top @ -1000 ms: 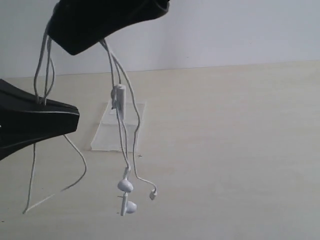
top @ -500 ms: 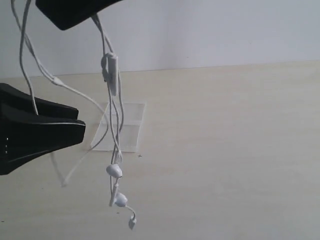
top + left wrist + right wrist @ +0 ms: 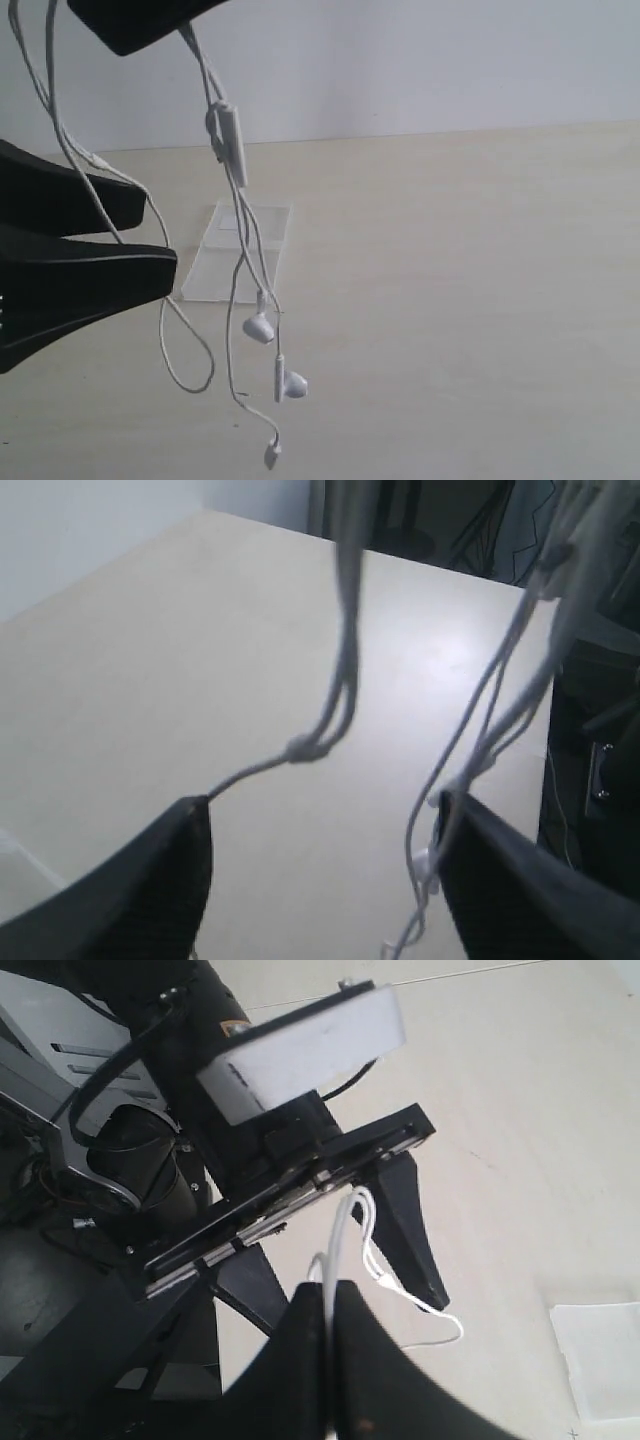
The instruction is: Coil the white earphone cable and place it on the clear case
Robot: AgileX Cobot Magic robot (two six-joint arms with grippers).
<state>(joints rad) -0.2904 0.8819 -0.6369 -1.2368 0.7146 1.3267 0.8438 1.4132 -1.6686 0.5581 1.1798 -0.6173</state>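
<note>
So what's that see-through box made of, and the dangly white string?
The clear case looks like glossy transparent plastic: the table shows through it. The white earphone cable is probably smooth, rubbery plastic: it hangs in soft loops without kinks.

Bright, even light, weak shadows; white earphone cable blurred in left wrist view
</note>
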